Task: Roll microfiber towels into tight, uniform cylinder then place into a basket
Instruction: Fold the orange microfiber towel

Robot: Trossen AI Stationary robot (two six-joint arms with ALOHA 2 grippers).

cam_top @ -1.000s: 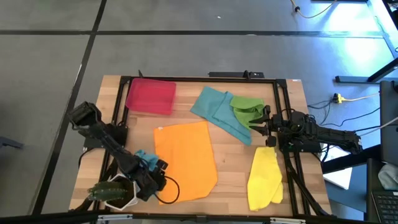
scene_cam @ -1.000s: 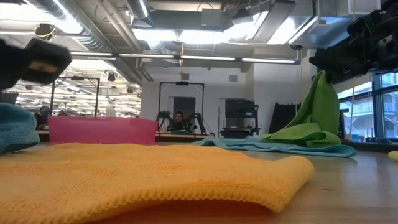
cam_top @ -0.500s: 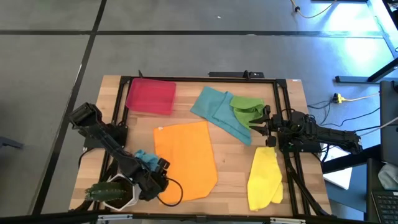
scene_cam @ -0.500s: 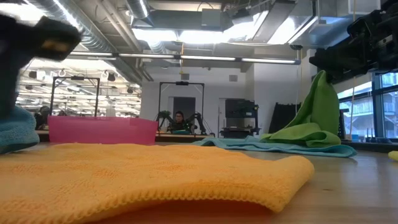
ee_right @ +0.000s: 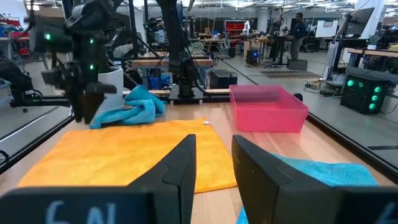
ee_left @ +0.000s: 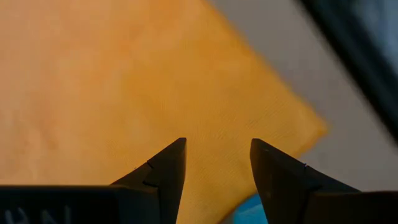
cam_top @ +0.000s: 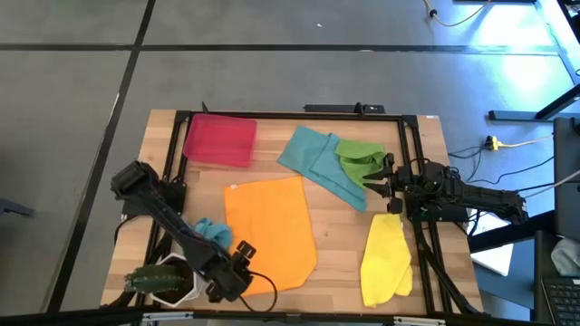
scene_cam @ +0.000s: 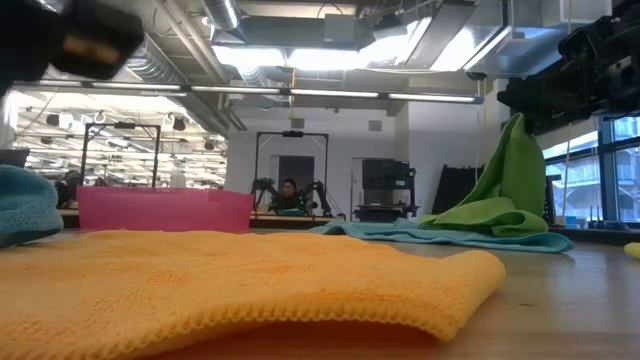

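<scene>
Wooden table point(cam_top: 344, 226), black frame along its edges. Landmark: orange towel point(cam_top: 269, 231), flat at centre. Red basket point(cam_top: 219, 139) beyond its far left corner. Teal towel point(cam_top: 317, 163) spread just past its far right corner, green towel point(cam_top: 360, 159) bunched on that teal one. Yellow towel point(cam_top: 387, 257) well to its right. Second teal towel point(cam_top: 214, 233) crumpled just beside its left edge; white plant pot point(cam_top: 169, 281) near that.

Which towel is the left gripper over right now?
The orange towel. The left gripper hangs open over its near corner, and it lies flat mid-table. The crumpled teal towel lies beside the arm; the green, yellow and other teal ones lie toward the right arm.
</scene>
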